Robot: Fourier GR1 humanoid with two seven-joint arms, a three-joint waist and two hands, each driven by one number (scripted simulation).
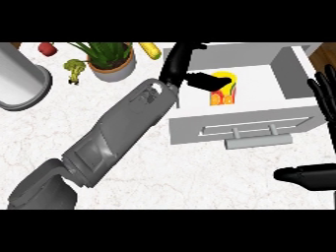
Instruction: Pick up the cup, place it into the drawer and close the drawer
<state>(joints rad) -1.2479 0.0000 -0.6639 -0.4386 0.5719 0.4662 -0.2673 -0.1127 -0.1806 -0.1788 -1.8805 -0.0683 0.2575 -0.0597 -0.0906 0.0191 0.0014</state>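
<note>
The cup (224,91), yellow with red and orange, stands upright inside the open white drawer (289,74), towards its left side. The left robot hand (176,64) hangs over that left edge, released: its thumb stretches across to touch the cup near the rim, while the fingers point away towards the drawer's back. The right robot hand (335,106) rests open at the right edge, fingers up. Behind, on the pale counter (170,172), sit a potted plant (112,61) and a broccoli (74,69).
</note>
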